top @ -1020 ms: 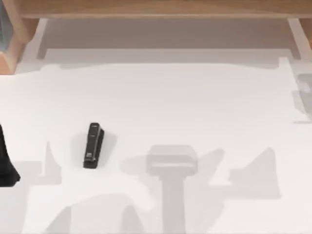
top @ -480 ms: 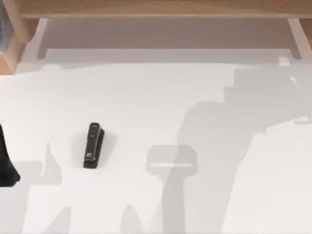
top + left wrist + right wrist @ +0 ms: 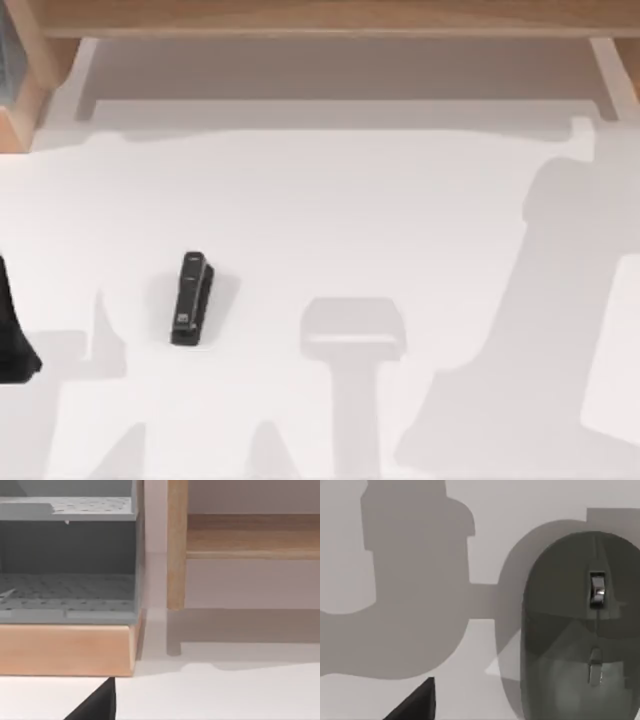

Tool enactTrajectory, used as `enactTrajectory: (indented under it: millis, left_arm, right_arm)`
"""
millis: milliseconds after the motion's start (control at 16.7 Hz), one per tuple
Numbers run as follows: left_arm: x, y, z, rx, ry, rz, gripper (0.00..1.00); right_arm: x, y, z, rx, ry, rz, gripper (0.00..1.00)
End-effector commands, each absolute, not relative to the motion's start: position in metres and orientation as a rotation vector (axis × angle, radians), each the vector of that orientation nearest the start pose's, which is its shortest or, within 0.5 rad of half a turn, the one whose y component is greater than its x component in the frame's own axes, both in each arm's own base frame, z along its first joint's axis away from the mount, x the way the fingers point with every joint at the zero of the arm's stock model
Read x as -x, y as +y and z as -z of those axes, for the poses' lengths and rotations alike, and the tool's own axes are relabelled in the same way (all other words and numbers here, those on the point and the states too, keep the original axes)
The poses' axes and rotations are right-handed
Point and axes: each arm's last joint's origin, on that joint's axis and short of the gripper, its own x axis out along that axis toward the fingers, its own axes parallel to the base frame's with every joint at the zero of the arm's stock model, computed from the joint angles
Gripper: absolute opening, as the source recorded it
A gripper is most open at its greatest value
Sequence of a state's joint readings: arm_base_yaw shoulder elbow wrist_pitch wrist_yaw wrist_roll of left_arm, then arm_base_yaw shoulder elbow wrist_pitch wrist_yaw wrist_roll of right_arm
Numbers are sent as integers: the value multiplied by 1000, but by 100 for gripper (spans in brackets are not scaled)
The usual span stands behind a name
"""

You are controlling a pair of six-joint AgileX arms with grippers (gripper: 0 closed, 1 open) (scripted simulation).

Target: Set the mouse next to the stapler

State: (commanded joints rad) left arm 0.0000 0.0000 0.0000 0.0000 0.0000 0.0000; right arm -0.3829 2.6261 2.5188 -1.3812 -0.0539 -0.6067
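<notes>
While the stapler (image 3: pixel 190 299) lies alone on the left half of the white table (image 3: pixel 330 210), toward the near side, the mouse (image 3: pixel 580 630) has not been set beside it, so I judge the task to be at its start. In the right wrist view the mouse rests flat on the table directly under that camera, its scroll wheel (image 3: pixel 596 588) facing up, and nothing grips it. Where it sits on the table I cannot place from the top view; a broad shadow on the right side suggests the right arm is working out there, well apart from the stapler. All of the job is left: grasp the mouse, carry it left across the table, and put it down just beside the stapler.

Whether the right fingers are open or closed I cannot tell. The left arm (image 3: pixel 12 330) is parked at the left edge of the table, and its fingers' state I cannot tell either.
</notes>
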Motion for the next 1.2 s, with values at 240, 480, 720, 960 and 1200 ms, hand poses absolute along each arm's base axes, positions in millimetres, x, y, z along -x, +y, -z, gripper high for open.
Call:
enactTrajectory:
  millis: [240,480,720,960,1200]
  left_arm:
    - [-106,-1,-160,0,0,0,100]
    - [-106,-1,-160,0,0,0,100]
    - [-106,-1,-160,0,0,0,100]
    - [-106,-1,-160,0,0,0,100]
    - [-106,-1,-160,0,0,0,100]
  right_arm:
    - [-480,-184,-165,174,1461,-199,100]
    - [-477,-181,-176,174,1463,-197,100]
    - [-459,-168,-233,171,1448,-168,100]
    - [-445,-129,-274,171,1452,-182,100]
    - [-438,-100,-292,175,1467,-209,100]
